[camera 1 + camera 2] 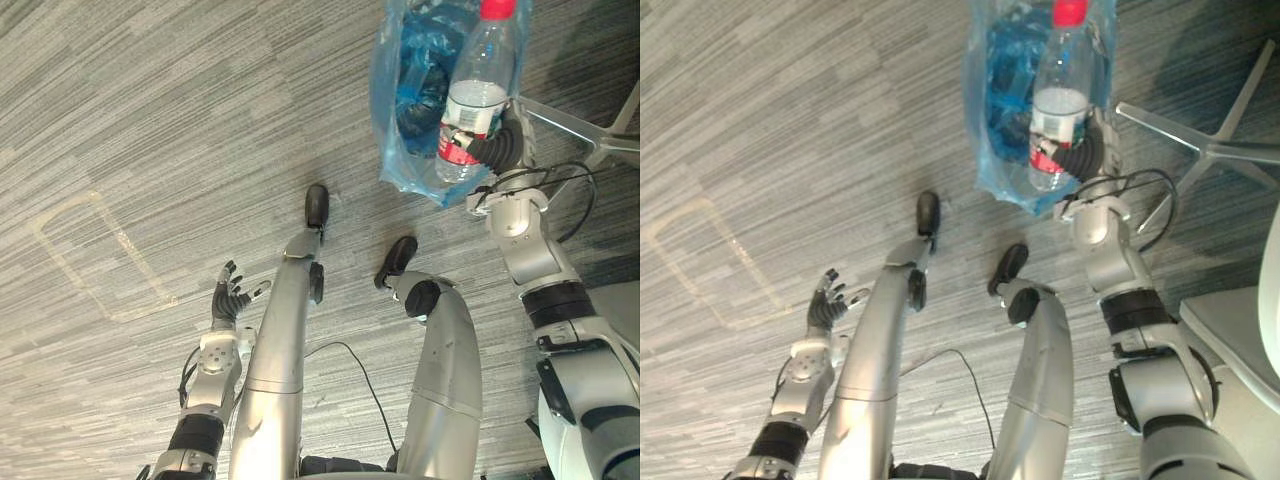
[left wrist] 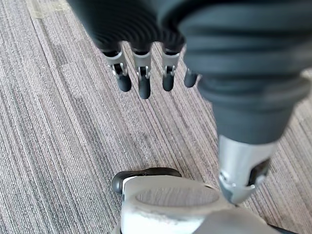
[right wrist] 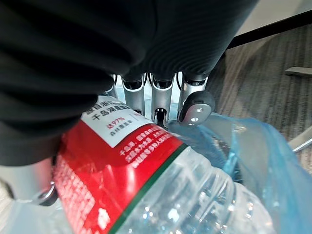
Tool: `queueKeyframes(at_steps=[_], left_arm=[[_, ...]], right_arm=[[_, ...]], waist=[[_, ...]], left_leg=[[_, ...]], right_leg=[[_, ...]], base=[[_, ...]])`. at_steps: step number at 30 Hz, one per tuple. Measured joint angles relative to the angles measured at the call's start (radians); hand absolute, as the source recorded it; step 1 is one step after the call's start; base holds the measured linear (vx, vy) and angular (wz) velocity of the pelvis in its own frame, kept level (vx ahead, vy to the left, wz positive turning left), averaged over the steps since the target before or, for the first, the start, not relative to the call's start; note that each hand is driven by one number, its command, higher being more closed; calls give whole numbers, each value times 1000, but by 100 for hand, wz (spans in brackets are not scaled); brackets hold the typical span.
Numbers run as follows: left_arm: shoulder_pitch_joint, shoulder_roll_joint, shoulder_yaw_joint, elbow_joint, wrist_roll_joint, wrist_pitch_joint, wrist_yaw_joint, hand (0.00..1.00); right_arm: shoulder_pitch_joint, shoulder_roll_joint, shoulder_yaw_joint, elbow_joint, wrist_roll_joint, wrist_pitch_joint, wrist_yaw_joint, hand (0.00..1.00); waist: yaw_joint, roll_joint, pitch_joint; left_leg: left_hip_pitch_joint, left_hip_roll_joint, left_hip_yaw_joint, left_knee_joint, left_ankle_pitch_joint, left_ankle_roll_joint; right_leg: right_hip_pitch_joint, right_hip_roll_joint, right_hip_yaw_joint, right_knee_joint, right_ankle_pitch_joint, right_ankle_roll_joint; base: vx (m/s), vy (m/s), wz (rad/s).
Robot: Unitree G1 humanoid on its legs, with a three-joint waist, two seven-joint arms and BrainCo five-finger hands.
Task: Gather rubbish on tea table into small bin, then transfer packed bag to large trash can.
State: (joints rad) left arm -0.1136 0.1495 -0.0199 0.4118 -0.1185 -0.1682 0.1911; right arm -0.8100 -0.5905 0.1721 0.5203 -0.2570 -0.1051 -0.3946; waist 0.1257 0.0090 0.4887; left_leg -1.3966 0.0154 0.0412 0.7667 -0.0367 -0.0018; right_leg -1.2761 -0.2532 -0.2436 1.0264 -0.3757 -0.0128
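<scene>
Looks like you're mid-haul: your right hand (image 1: 495, 148) is clamped round the water bottle (image 1: 475, 100) right against the blue rubbish bag (image 1: 410, 90), your left hand (image 1: 230, 297) hangs loose-fingered well away from that bag, and I'd guess the final dump isn't done yet.

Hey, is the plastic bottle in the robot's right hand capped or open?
Capped: a red cap sits on the clear bottle, which the right hand grips at its red label alongside the blue bag.
</scene>
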Motion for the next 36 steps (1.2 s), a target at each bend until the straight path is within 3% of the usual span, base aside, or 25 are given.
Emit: queueKeyframes(at_steps=[1, 2, 7, 10, 18, 36], left_arm=[[3, 0, -1, -2, 0, -1, 0, 0], [10, 0, -1, -7, 0, -1, 0, 0], [-26, 15, -23, 58, -1, -12, 0, 0], [-128, 14, -22, 153, -1, 13, 21, 0], [-142, 13, -16, 163, -1, 23, 23, 0], [-149, 14, 15, 193, 4, 47, 27, 0]], right_arm=[[-10, 0, 2, 13, 2, 1, 0, 100], [-21, 0, 2, 22, 3, 1, -2, 0], [-84, 3, 44, 28, 23, 0, -20, 0], [-114, 47, 68, 46, 28, -2, -39, 0], [-109, 90, 63, 38, 19, -3, -51, 0], [88, 132, 39, -118, -110, -6, -33, 0]], waist=[[1, 1, -1], [1, 2, -1], [-3, 2, -16], [-5, 1, -16], [-6, 1, -16], [-13, -5, -36]], left_leg=[[0, 0, 0, -1, 0, 0], [-1, 0, 0, -2, 1, -1], [-22, 7, 1, 4, 2, -3], [-23, 7, -2, 9, 3, -4], [-23, 10, -3, 9, 5, -9], [-14, 38, -10, 1, 14, -9]], right_leg=[[-1, 0, 0, 0, 0, 0], [-2, 0, 0, 0, 0, 0], [-24, 4, -1, 3, 0, -1], [-25, 4, -2, 16, 0, -1], [-26, 6, -2, 16, 2, -5], [-9, 35, -18, -17, 15, -23]], base=[[-49, 39, 1], [-37, 28, 1], [-56, 37, -2], [-57, 33, 2], [-73, 42, -1], [-65, 35, -4]])
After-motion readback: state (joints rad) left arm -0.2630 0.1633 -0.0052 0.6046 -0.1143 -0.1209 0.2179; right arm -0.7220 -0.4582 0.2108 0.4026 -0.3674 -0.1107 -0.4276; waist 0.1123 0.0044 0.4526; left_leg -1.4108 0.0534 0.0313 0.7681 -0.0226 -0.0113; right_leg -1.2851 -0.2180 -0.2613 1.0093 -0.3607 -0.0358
